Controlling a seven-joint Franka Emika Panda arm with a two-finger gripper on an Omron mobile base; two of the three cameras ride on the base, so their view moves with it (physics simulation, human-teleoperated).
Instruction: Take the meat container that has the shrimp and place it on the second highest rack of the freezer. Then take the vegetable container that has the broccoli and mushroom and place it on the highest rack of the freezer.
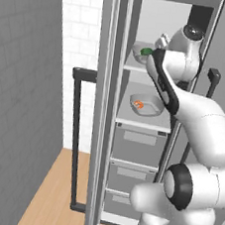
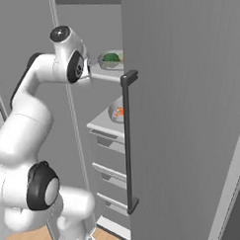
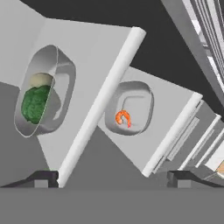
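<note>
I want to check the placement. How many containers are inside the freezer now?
2. The broccoli container sits on the highest rack; the shrimp container sits on the second highest rack. The drawers could hide others.

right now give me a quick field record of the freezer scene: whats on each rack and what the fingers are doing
freezer: door open, two shelf slabs above grey drawers
highest rack: holds the vegetable container
vegetable container contents: broccoli and mushroom
second highest rack: holds the meat container
meat container contents: one shrimp
fingers: spread apart, holding nothing, clear of both containers
gripper: open, in front of the two racks
task state: both containers sit on their racks
</note>
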